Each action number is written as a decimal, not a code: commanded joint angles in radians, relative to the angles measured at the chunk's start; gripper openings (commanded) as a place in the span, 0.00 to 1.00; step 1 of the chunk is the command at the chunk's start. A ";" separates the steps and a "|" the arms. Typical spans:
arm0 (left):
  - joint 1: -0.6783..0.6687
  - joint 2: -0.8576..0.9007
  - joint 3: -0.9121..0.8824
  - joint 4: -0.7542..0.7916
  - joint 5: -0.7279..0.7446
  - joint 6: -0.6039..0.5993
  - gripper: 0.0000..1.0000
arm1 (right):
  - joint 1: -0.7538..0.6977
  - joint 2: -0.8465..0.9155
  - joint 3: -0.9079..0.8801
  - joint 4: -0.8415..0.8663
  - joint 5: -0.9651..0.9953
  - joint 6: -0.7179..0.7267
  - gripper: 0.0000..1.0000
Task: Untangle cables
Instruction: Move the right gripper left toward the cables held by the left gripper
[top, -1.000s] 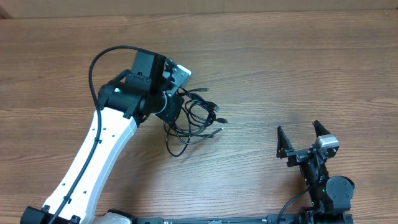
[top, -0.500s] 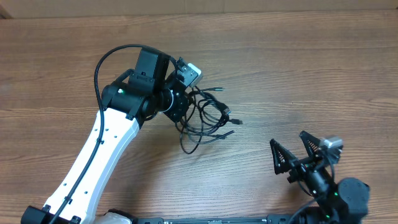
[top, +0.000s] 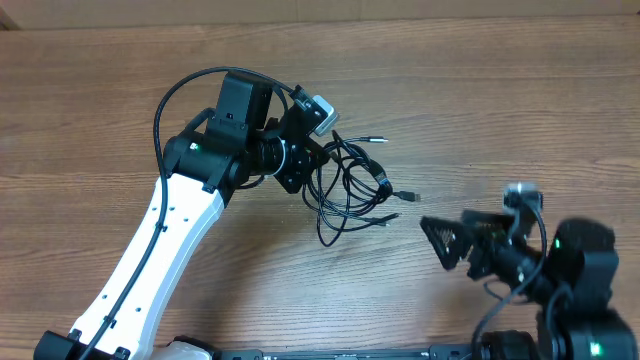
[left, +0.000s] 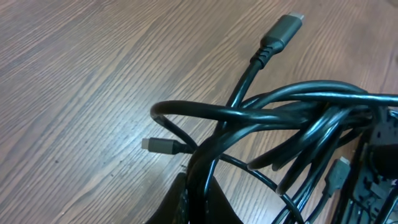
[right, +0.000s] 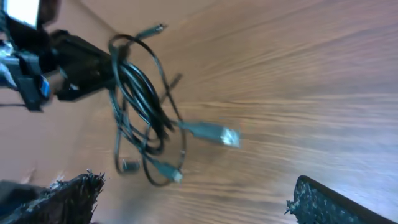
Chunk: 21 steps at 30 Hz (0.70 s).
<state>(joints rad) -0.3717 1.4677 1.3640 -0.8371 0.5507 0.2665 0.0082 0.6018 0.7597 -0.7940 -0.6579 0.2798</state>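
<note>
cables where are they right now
Overhead view: the cables are bunched in the shut left end effector at mid-frame, the open right end effector to their right.

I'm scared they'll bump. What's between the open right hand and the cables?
Only bare table between the right hand and the cables, in the overhead view.

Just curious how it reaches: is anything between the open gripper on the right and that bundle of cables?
Nothing visible stands in the way. Only a stretch of wooden table lies between the open right gripper and the cables, which the left gripper holds in a tangled bundle.
</note>
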 joint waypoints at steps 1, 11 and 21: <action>-0.005 -0.032 0.019 0.003 0.048 0.024 0.04 | 0.006 0.061 0.031 0.076 -0.228 0.041 1.00; -0.017 -0.031 0.019 0.004 0.043 -0.043 0.04 | 0.006 0.191 0.031 0.195 -0.309 0.068 0.92; -0.161 -0.030 0.019 0.044 -0.186 -0.213 0.04 | 0.046 0.266 0.031 0.192 -0.236 0.027 0.91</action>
<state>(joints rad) -0.4927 1.4677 1.3640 -0.8101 0.4767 0.1535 0.0250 0.8574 0.7628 -0.6037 -0.9279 0.3321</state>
